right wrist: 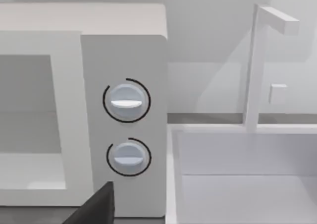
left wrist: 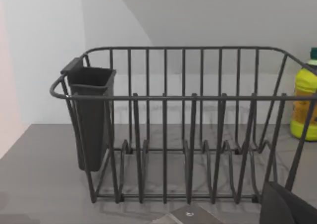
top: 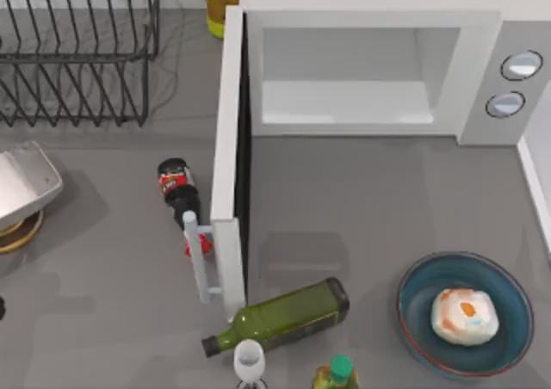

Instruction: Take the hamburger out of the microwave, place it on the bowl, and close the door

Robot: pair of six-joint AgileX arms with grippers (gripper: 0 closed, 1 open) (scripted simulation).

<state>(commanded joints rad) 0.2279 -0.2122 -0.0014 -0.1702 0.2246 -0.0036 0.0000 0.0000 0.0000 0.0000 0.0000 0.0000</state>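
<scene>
Jaw state: cannot tell for either gripper.

Left gripper point(left wrist: 288, 207): seen as a dark edge in the left wrist view, facing the wire dish rack point(left wrist: 183, 130) and its dark cutlery cup point(left wrist: 91, 115).

Right gripper point(right wrist: 95, 207): seen as a dark edge in the right wrist view, facing the knobs point(right wrist: 126, 101) on the microwave point(right wrist: 124, 50), with a white sink point(right wrist: 237, 174) and faucet point(right wrist: 257, 65) beside the appliance.

Top view layout:
- Hamburger point(top: 465, 316): out of the cavity, resting inside the bowl point(top: 422, 286), slightly toward its 3 o'clock side.
- Bowl: at 5 o'clock on the table, well apart from the microwave point(top: 482, 45), which occupies 12 to 2 o'clock.
- Door point(top: 226, 148): open, not yet closed; hinged at the 9 o'clock edge of the cavity and swung out toward 6 o'clock, with the bar handle point(top: 200, 260) on its 9 o'clock face.
- Green bottle point(top: 280, 316): lying flat at 6 o'clock, at the free end of the door; contact cannot be told.
- Dark bottle with red label point(top: 178, 189): lying at 9 o'clock of the door.
- Yellow bottle point(top: 221, 2): at 12 o'clock, beside the hinge.
</scene>
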